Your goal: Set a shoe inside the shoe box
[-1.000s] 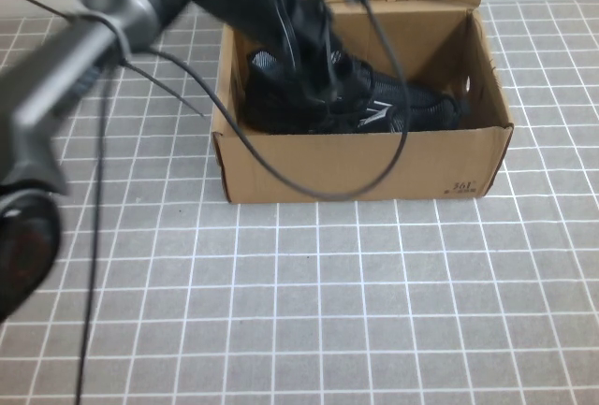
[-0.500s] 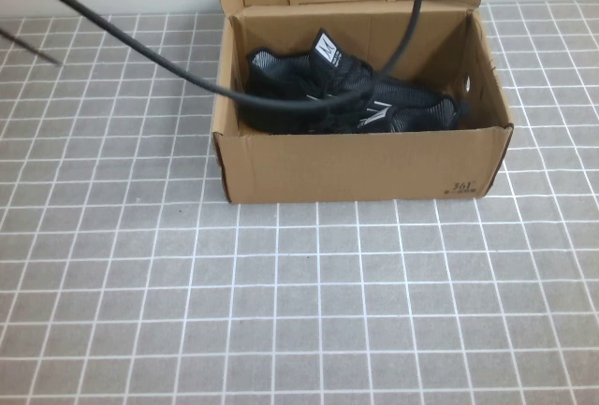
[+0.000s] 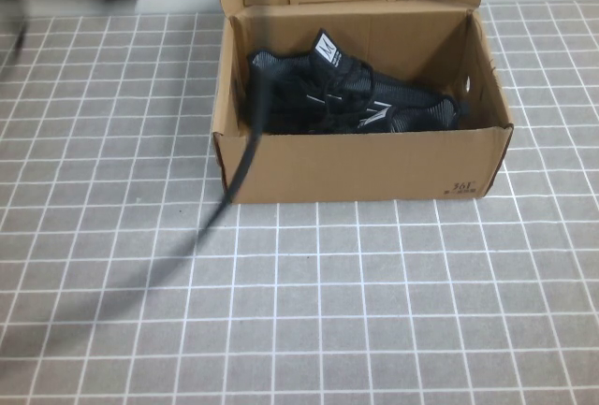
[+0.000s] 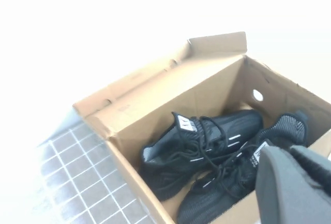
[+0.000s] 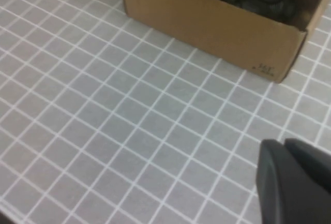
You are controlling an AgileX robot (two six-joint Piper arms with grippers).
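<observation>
Left gripper [image 4: 295,182]: fingers closed on nothing, held up above the near wall of the box, well clear of the shoes.
Right gripper [image 5: 295,180]: closed and empty, hanging over bare tile in front of the box.
Cable [image 3: 245,157]: a dark line drapes across the left front corner of the box.
Shoe [image 3: 328,87]: lies inside the box, tongue label up, toe toward the right wall.
Box [image 3: 365,176]: open on the tiled table [image 3: 374,311], lid flap standing at the back.
Risk: in my judgement the trailing cable could catch the box corner and drag or tip it.
Count: two shoes, one box, two grippers.
</observation>
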